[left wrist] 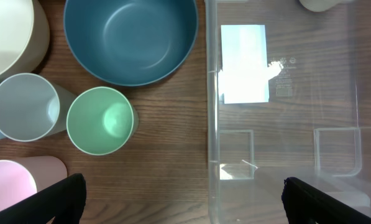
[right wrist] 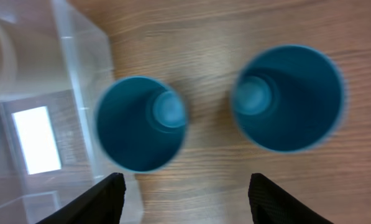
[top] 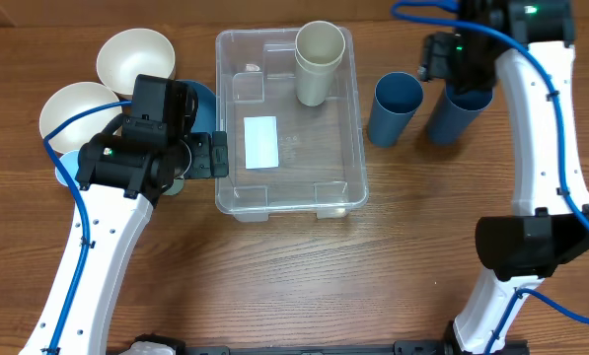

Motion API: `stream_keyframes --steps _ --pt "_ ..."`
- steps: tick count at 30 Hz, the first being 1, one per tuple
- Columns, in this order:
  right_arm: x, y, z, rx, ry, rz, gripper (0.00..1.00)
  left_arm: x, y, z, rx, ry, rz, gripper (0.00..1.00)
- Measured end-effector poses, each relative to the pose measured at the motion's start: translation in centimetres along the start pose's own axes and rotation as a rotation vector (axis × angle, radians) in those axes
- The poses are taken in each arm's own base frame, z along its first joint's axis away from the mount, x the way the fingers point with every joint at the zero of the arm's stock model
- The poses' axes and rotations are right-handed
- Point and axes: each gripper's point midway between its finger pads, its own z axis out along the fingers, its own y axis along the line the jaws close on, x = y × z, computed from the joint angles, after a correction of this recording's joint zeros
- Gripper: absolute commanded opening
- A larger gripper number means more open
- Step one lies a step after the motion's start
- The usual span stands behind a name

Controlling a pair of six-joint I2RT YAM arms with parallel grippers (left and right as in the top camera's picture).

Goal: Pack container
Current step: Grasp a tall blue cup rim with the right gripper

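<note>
While the container (top: 361,158) sat mid-table holding two stacked cream cups (top: 316,61) far right, the left gripper (top: 211,155) gaped wide beside its left wall. Farther right, the right gripper (right wrist: 185,196) hung wide over two blue cups (top: 393,106), likely to pick one.

Cups (top: 317,61) in container (top: 292,189), bowls (top: 134,57) left, two tumblers (top: 395,106) right

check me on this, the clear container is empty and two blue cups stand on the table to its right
Not quite: the container is not empty. The overhead view shows two stacked cream cups standing inside it, in one corner. The rest holds: the two blue cups stand on the table to its right.
</note>
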Motion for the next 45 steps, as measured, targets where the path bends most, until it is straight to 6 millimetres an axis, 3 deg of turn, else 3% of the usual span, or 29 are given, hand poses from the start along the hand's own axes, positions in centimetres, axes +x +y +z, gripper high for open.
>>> stream_keyframes --steps 5,7,15,21,23,26,31,34,37,41,45 --pt "0.1 -0.2 0.3 0.003 0.008 0.022 0.64 0.0 0.0 0.0 0.000 -0.001 0.000 1.00" --pt "0.4 -0.2 1.2 0.006 0.026 0.025 0.60 -0.1 0.0 0.0 0.001 -0.003 0.000 1.00" --pt "3.4 0.1 7.8 -0.034 0.162 0.051 0.54 -0.1 0.0 0.0 0.001 -0.003 0.000 1.00" --pt "4.6 0.7 9.9 -0.051 0.192 0.047 0.35 -0.1 0.0 0.0 0.001 -0.004 0.000 1.00" --pt "4.4 1.2 10.0 -0.063 0.182 0.036 0.18 -0.1 0.0 0.0 0.001 -0.004 0.000 1.00" --pt "4.3 1.6 10.0 -0.069 0.176 0.036 0.05 -0.1 0.0 0.0 0.001 -0.003 0.000 1.00" --pt "4.2 1.6 10.0 -0.066 0.172 0.031 0.04 -0.1 0.0 0.0 0.001 -0.004 0.000 1.00" --pt "4.0 1.5 9.4 -0.062 0.167 0.031 0.04 -0.1 0.0 0.0 0.001 -0.003 0.000 1.00" --pt "2.8 1.8 7.3 -0.063 0.130 0.029 0.04 -0.1 0.0 0.0 0.001 -0.003 0.000 1.00" --pt "0.8 2.5 2.8 -0.086 0.034 0.019 0.04 -0.1 0.0 0.0 0.001 -0.004 0.000 1.00" --pt "-0.6 4.0 -3.5 -0.129 -0.108 -0.013 0.04 -0.1 0.0 0.0 0.001 -0.006 0.000 1.00"
